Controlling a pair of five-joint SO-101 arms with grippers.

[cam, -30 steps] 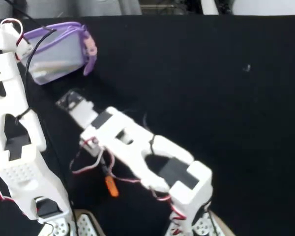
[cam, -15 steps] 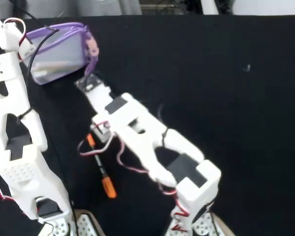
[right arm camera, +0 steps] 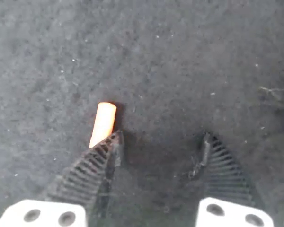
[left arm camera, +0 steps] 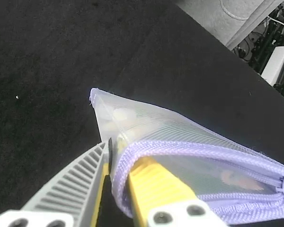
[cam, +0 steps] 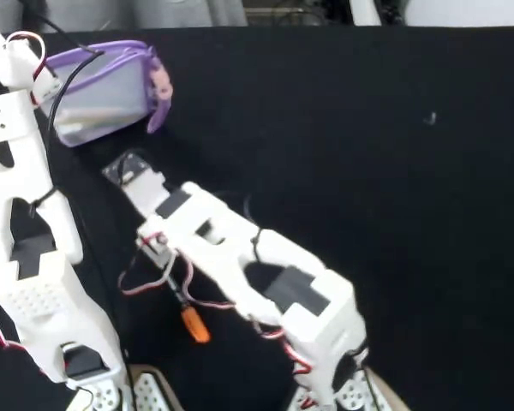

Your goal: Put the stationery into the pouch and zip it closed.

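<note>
A translucent pouch (cam: 103,90) with purple trim hangs at the table's far left, and my left gripper (left arm camera: 116,156) is shut on its open rim. In the left wrist view, the grey finger (left arm camera: 80,177) and the yellow finger (left arm camera: 156,189) pinch the pouch (left arm camera: 180,137) edge. Pale items show faintly inside it. An orange and black pen (cam: 191,321) lies on the black table, partly hidden under the right arm. My right gripper (cam: 124,171) sits below the pouch, low over the cloth. It stands open (right arm camera: 161,137), with the pen's orange end (right arm camera: 103,124) just outside one finger (right arm camera: 102,161).
The black cloth table (cam: 368,171) stretches wide to the right of both arms. The left arm's white links (cam: 26,240) stand along the left edge. Loose red and white wires (cam: 154,282) hang under the right arm near the pen.
The right gripper swung up toward the pouch's corner half a second ago, then came back down and left to about where it began. The pouch, left arm and pen stayed put.
</note>
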